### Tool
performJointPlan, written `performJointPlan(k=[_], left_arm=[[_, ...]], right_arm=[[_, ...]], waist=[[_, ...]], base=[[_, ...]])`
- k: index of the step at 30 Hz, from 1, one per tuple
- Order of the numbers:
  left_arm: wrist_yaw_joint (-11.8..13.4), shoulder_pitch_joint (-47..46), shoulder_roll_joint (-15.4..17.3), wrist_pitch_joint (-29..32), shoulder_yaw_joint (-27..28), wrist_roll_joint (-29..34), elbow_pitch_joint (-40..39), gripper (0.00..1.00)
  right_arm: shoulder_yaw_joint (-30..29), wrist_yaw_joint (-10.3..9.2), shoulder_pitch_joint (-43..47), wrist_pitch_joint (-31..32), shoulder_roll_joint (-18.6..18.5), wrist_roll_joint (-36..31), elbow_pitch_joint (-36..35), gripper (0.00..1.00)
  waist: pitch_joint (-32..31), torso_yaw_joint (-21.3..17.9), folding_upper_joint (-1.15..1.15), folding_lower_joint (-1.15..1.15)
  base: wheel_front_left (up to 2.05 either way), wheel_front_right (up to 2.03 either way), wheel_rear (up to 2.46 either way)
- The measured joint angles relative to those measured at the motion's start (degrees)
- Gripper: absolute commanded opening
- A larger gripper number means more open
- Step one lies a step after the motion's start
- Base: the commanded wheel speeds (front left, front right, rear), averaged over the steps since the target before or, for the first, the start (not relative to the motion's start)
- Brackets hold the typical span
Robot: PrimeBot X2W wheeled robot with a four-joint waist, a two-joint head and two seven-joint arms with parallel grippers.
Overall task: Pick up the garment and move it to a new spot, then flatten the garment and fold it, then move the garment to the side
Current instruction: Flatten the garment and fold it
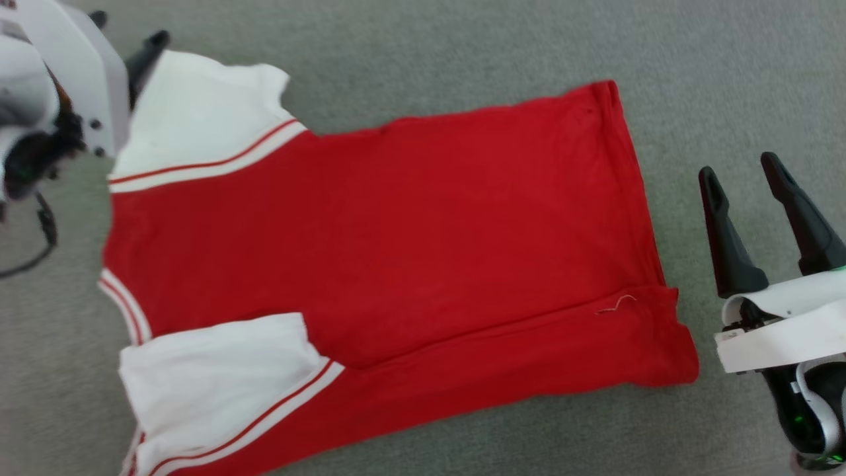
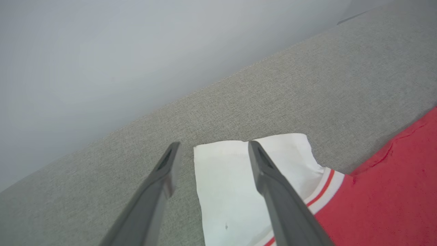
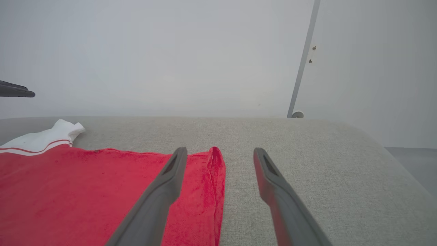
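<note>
The garment (image 1: 396, 225) lies spread flat on the grey fabric surface (image 1: 462, 39), collar end to the left and hem to the right. One white sleeve (image 1: 198, 112) points away from me, and the other sleeve (image 1: 218, 377) lies near me. A crease runs along the near red strip. My left gripper (image 1: 128, 26) hangs open above the far sleeve (image 2: 232, 191), its fingertips straddling the sleeve's edge with nothing held. My right gripper (image 1: 740, 168) stands open just right of the hem; in its wrist view the hem's far corner (image 3: 216, 164) shows ahead between the fingertips.
A pale wall rises behind the surface's far edge (image 3: 205, 118). On the right the surface rounds off (image 3: 392, 153) down toward the floor. Bare grey fabric lies beyond the garment and to the right of the hem (image 3: 307, 191). A left finger (image 3: 17, 91) shows at the left edge.
</note>
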Motion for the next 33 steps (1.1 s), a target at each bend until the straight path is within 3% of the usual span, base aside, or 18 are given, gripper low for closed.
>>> performJointPlan(k=[7,13,14,16,17,20,27,33], left_arm=[[-2.45,-5.14,-0.85,7.08,-1.38,0.11,8.26,1.00],[-1.93,-7.88,-1.42,14.28,-2.05,-0.60,13.96,1.00],[-1.70,-8.32,-1.57,15.40,-2.08,-0.75,14.86,0.95],[-1.44,-9.09,-1.99,17.04,-1.85,-1.62,16.04,0.40],[-1.42,-9.53,-2.33,18.06,-1.54,-2.37,16.62,0.00],[-1.01,-10.26,-3.18,21.72,-1.72,-3.56,17.35,0.00],[-1.00,-10.42,-4.52,22.28,-1.80,-4.09,16.97,0.00],[-1.15,-10.63,-7.22,21.39,-1.88,-4.12,17.18,0.00]], right_arm=[[1.69,-0.01,-0.19,-0.09,1.72,0.15,0.19,1.00],[3.33,0.00,-0.82,1.02,1.62,1.16,0.51,1.00],[3.52,0.00,-0.97,1.26,1.48,1.35,0.52,1.00],[3.77,0.00,-0.98,1.79,1.36,1.81,0.53,1.00],[3.87,0.00,-0.98,2.21,1.23,1.97,0.53,1.00],[3.53,-0.01,-1.22,4.15,1.24,3.54,0.37,1.00],[3.99,-0.01,-7.21,12.73,-1.08,5.79,-0.44,1.00],[4.24,-0.01,-16.96,20.72,-2.93,7.65,5.34,1.00]], waist=[[4.15,-2.81,0.00,0.00],[7.06,-4.81,0.00,0.00],[7.46,-5.06,0.00,0.00],[8.12,-5.47,0.00,0.00],[8.39,-5.61,0.00,0.00],[8.86,-5.68,0.00,0.00],[8.72,-4.46,0.00,0.00],[8.68,-2.35,0.00,0.00]], base=[[0.00,0.00,0.00],[0.00,0.00,0.00],[0.00,0.00,0.00],[0.00,0.00,0.00],[0.00,0.00,0.00],[0.00,0.00,0.00],[0.00,0.00,0.00],[0.00,0.00,0.00]])
